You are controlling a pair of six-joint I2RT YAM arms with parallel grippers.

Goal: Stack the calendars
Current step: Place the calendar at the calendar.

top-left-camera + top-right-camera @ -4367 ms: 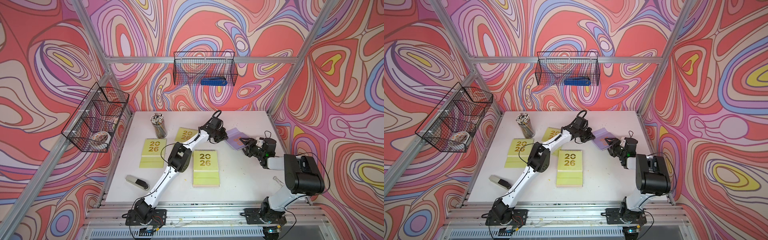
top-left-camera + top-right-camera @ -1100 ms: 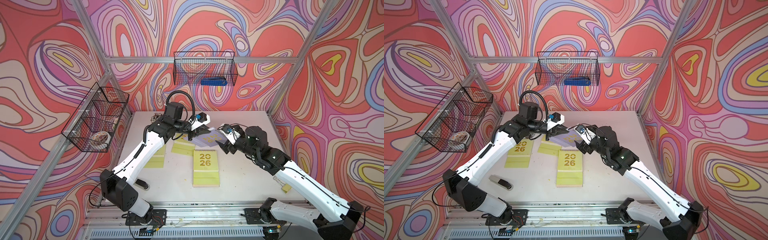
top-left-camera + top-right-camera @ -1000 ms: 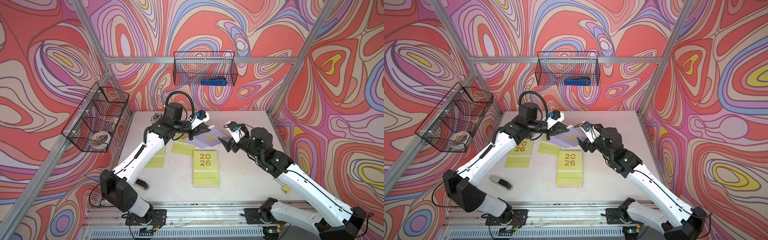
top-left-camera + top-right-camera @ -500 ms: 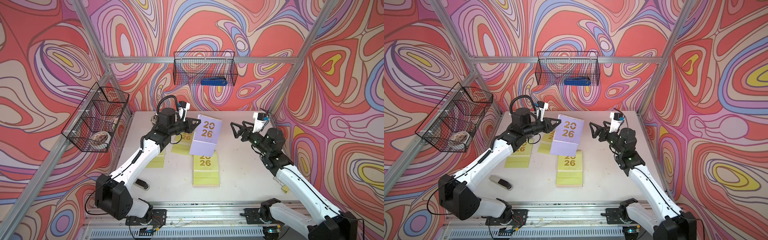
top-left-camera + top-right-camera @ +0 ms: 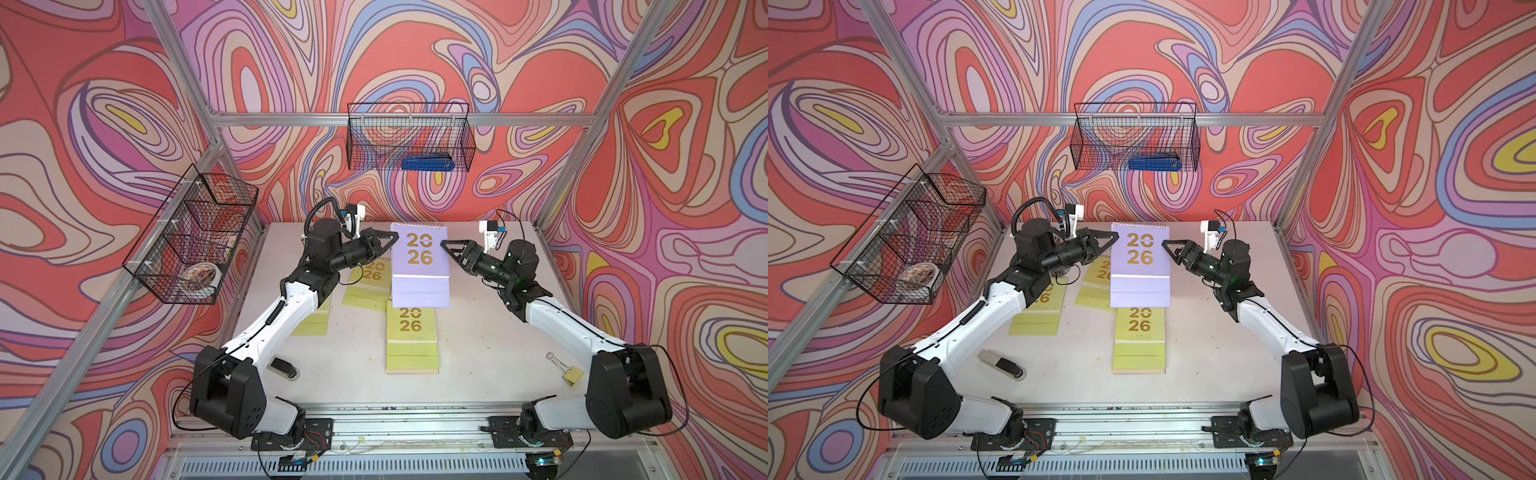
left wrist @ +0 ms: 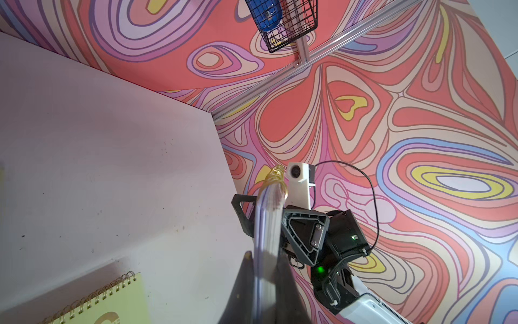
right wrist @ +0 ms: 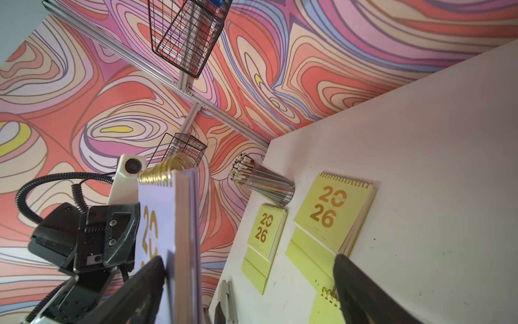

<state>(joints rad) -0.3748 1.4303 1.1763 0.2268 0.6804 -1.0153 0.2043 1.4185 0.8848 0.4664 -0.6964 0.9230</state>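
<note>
Swirled red, pink and lavender wallpaper closes in a white tabletop framed by aluminium rails. Above its middle, the left gripper is clamped on one side edge of a lavender spiral-bound calendar. It holds the calendar clear of the table, with the gold "2026" cover turned towards the top cameras. The left wrist view shows the calendar only edge-on, as a blurred sliver pinched between two dark fingers.

The right gripper sits at the opposite edge with its jaws spread wide. In the right wrist view one finger lies just beside the cover and the other stands well apart. Whether either touches the calendar cannot be told.

Below the airborne calendar, a yellow-green calendar lies flat on top of a low stack. Its far end is covered, and how many lie beneath it is hard to make out. A second yellow-green calendar is partly hidden behind the lavender one and the left arm. A third yellow-green calendar shows only in part under that arm.

A grey stapler lies near the front on the left arm's side. A clear cup of pencils is plain only in the right wrist view. A small binder clip lies beside the right arm.
</note>
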